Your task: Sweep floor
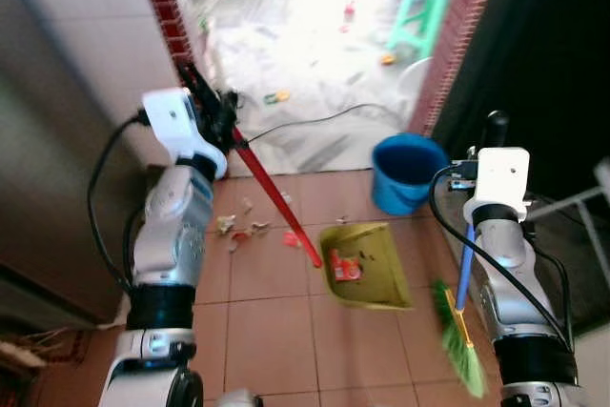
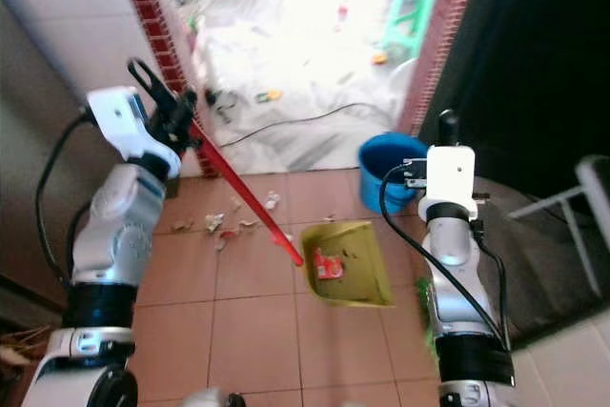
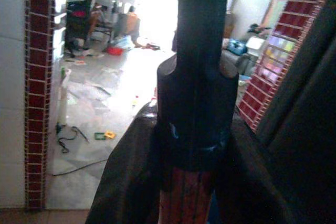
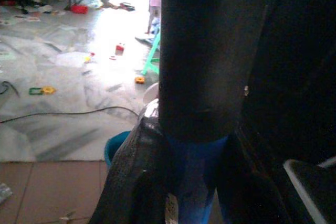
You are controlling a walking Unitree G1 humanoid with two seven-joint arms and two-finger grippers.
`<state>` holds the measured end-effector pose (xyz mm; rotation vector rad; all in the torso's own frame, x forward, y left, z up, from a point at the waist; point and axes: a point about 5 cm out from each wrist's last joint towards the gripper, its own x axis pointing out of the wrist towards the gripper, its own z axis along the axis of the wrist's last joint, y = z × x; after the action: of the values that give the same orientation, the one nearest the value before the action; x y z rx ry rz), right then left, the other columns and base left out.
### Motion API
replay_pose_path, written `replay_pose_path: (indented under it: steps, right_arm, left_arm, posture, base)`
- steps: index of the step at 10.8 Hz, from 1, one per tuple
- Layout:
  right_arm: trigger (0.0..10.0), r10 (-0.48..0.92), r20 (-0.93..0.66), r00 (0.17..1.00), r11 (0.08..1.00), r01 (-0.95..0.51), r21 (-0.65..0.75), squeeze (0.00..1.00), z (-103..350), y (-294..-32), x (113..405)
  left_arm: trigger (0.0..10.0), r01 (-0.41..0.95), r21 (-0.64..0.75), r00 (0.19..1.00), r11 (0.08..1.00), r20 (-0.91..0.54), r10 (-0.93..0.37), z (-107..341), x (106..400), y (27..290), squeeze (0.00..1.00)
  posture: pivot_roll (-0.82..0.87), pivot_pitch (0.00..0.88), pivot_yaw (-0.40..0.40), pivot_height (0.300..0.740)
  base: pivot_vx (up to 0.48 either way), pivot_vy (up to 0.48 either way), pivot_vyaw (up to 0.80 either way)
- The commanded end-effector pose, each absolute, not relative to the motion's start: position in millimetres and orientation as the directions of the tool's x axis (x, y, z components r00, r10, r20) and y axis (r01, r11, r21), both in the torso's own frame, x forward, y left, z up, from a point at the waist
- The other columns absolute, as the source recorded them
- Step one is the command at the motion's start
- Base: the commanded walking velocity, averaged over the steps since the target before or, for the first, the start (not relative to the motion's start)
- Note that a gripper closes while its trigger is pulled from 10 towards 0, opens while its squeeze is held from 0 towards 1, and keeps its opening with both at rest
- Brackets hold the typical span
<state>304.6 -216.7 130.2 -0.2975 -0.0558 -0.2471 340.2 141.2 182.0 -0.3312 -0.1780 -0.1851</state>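
So the biggest thing here is the terracotta tile floor (image 1: 276, 331), running up to a brick-edged doorway at 12 o'clock where everything past it is blown out by glare, so the clutter out there is mostly hard to read apart from a green stool (image 1: 424, 7) and a black cable (image 1: 315, 123) snaking across the pale floor. At about 3 o'clock from the middle sits a blue bucket (image 1: 408, 172), its far side partly behind the right arm's wrist. Dead centre is the yellow-green dustpan (image 1: 367, 266), tilted, with a red scrap in it, on a long red handle (image 1: 274, 199) that slants up toward 10 o'clock into the left gripper (image 1: 214, 107); the left wrist view shows the black fingers (image 3: 131, 171) clamped on that handle, black cap above and red shaft below. The broom (image 1: 459, 331) is down at 4 o'clock: blue shaft, yellow collar, green bristles, blurry and its tip nearly cut off by the frame edge. The right gripper (image 1: 494, 131) is closed around the broom's shaft, and in the right wrist view the dark grip hides most of the scene. Smallest stuff: a scatter of paper scraps (image 1: 243, 228) on the tiles at 9 o'clock of the pan, too small to tell what they are.
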Motion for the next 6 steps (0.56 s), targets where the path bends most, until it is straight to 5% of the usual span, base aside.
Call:
replay_pose_path:
  steps: [1, 6]
  right_arm:
    - [10.0, -0.213, 0.147, 0.966, 0.918, 0.249, -0.307, 0.0, 141.5, -214.9, 309.1]
    - [10.0, -0.198, 0.143, 0.97, 0.917, 0.235, -0.322, 0.0, 138.8, -213.9, 311.5]
  left_arm:
    - [10.0, 0.24, -0.333, 0.937, 0.912, 0.323, -0.129, 213.2, 340.9, 143.3, 0.0]
    - [10.0, 0.262, -0.428, 0.921, 0.865, 0.378, -0.092, 229.2, 342.2, 146.7, 0.0]
  posture:
    - [-0.09, 0.0, 0.034, 0.74]
    - [-0.1, 0.0, 0.028, 0.74]
  base:
    - [0.439, 0.0, 0.0]
    - [0.439, 0.0, 0.0]
